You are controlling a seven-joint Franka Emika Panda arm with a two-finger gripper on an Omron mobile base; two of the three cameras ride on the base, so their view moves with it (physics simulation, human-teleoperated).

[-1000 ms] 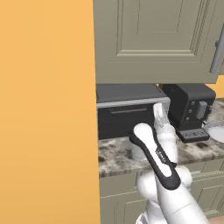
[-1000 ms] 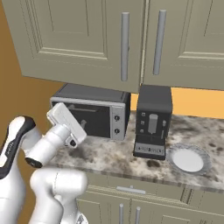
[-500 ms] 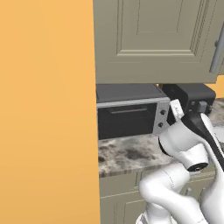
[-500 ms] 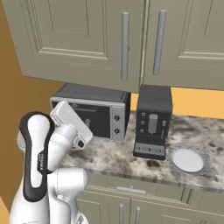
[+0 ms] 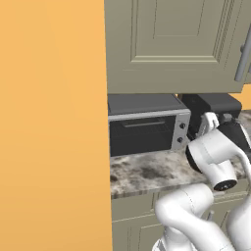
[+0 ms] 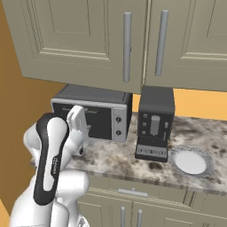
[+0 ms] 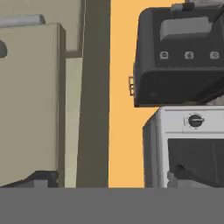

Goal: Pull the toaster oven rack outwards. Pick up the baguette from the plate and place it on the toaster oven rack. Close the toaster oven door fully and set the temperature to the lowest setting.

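**Arm folded up before a shut oven**

The toaster oven sits under the cabinets, its door upright and closed, so the rack inside is hidden. The gripper hangs raised at the oven's front; how wide its jaws stand, I cannot tell. At the oven's 3 o'clock, the black coffee machine stands between it and the plate

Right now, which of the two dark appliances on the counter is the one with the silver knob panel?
The toaster oven, the wide, low box on the left. The taller black appliance beside it has no knobs.
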